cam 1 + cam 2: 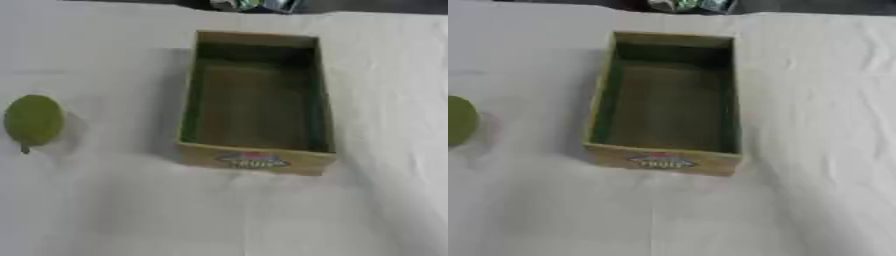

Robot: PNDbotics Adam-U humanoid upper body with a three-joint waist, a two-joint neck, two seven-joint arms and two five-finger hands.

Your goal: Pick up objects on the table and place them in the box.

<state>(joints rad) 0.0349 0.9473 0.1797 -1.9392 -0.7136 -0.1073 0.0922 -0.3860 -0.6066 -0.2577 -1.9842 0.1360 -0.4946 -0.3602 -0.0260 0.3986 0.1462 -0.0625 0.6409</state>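
A green round fruit with a small dark stem point(33, 121) lies on the white cloth at the far left, apart from the box. An open cardboard box point(254, 160) with green inner walls and a colourful label on its near side stands in the middle. Nothing shows inside the box. Neither of my hands shows in either view.
A white cloth point(219, 215) covers the table, with soft creases on the right. At the far edge, small greenish and pale items point(254, 5) sit against a dark strip.
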